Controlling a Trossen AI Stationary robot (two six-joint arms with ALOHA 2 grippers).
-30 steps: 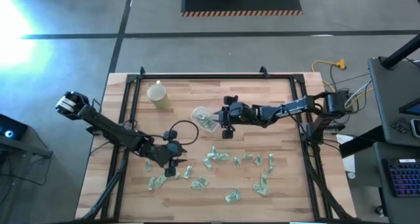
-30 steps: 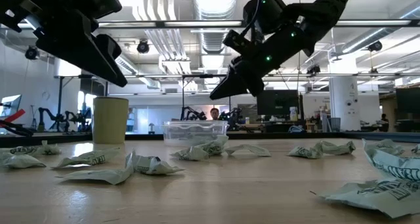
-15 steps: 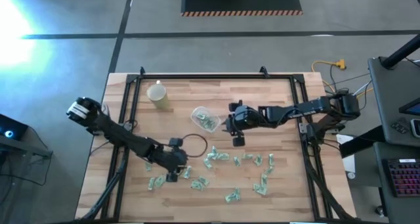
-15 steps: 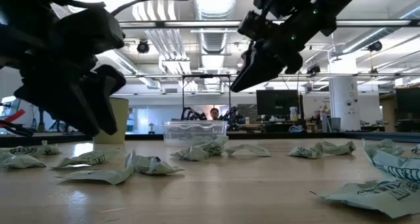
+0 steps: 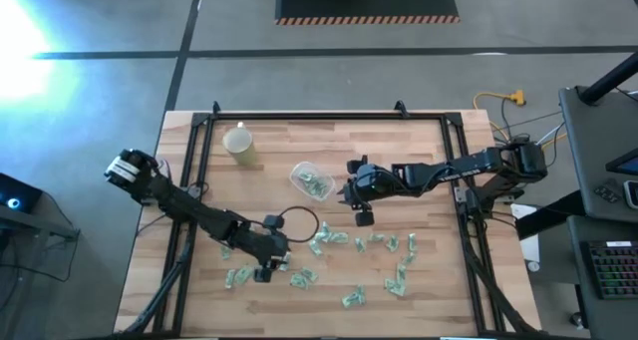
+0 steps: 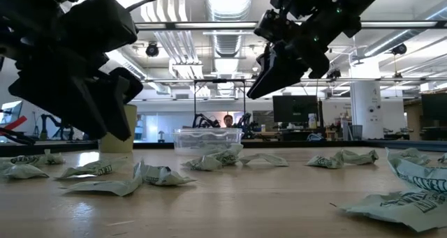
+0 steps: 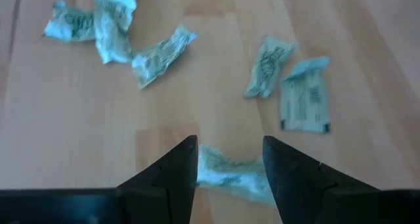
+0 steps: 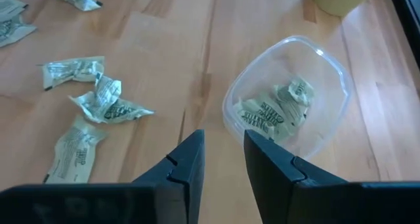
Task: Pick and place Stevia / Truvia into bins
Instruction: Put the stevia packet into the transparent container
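Observation:
Several pale green-and-white sachets (image 5: 360, 243) lie scattered on the near half of the wooden table. The clear tub (image 5: 312, 180) stands near the table's middle with a few sachets (image 8: 275, 109) inside. My left gripper (image 5: 266, 272) is open and low over the near-left sachets. Its fingers stand on either side of one crumpled sachet (image 7: 233, 177) that lies flat on the wood. My right gripper (image 5: 361, 216) hovers just right of the tub (image 8: 289, 99) and nearer than it. It is narrowly open, with nothing between its fingers (image 8: 191, 159).
A pale yellow cup (image 5: 239, 144) stands at the far left of the table, beyond the tub. A black metal frame (image 5: 202, 141) runs along the table's left, far and right sides. More sachets (image 7: 303, 99) lie around the left gripper. Bare wood shows along the near edge.
My left gripper has moved toward the near edge and come down among the near-left sachets. My right gripper has drawn away from over the tub, toward the table's right and near side, and has hardly moved in the last half second.

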